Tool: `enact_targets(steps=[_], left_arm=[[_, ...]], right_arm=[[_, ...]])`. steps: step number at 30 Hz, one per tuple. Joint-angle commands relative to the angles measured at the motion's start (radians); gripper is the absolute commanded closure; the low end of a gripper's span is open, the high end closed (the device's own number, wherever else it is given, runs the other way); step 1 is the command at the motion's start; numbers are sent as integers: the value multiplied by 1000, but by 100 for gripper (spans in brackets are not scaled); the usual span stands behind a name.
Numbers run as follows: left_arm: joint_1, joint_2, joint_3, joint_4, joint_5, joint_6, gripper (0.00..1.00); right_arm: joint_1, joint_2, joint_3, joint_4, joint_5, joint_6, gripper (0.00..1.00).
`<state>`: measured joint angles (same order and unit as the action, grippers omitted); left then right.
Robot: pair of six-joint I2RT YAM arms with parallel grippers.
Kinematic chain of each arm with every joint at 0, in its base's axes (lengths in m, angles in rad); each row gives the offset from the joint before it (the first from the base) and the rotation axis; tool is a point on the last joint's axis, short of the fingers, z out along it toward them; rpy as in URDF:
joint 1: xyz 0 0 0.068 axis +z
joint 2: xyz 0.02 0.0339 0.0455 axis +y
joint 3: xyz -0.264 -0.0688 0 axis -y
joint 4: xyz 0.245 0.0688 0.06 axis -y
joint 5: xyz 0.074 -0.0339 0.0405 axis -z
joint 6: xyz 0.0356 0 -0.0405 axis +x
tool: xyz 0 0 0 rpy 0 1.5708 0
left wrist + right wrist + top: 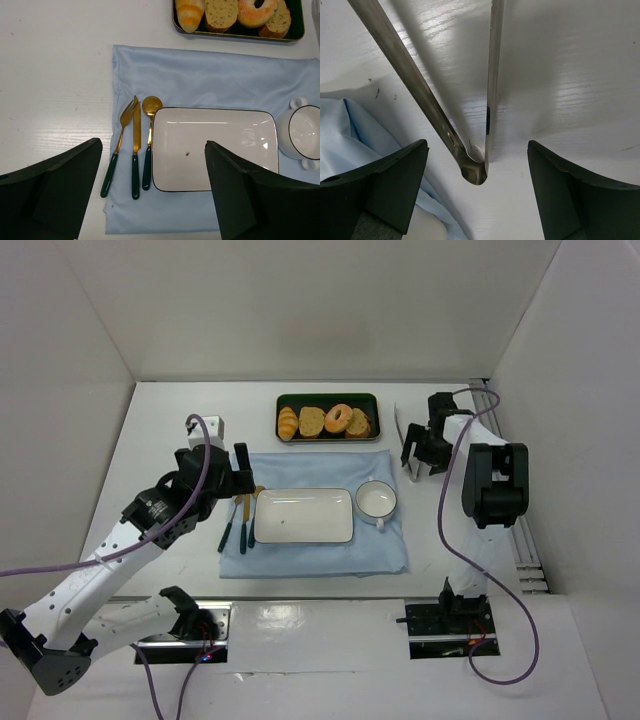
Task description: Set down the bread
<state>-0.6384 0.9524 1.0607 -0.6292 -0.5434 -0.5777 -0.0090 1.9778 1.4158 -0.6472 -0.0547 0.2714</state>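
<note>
The bread, a glazed ring bagel, lies in a dark green tray at the back, between two brown slices; it also shows in the left wrist view. A white rectangular plate sits on a blue cloth. My left gripper is open and empty, hovering over the cloth's left side near the plate. My right gripper is open, right of the cloth. In the right wrist view, metal tongs lie on the table with their hinge end between my open fingers.
A yellow croissant roll lies at the tray's left end. A white handled cup stands right of the plate. A gold fork, knife and spoon lie left of the plate. White walls enclose the table.
</note>
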Motion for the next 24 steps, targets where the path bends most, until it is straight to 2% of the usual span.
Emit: enact_targets(steps=[1,11,24], left_arm=[[-4,-4,21,6,-7,-13,3],[-4,-14,12,6,2,-22,3],[-4,-23,2,-3,2,-22,3]], right_arm=[[23,16,77,-71,50,-37,12],[89,130,205,-141,222,-37,12],[80,265,333,-108,210,-9,15]])
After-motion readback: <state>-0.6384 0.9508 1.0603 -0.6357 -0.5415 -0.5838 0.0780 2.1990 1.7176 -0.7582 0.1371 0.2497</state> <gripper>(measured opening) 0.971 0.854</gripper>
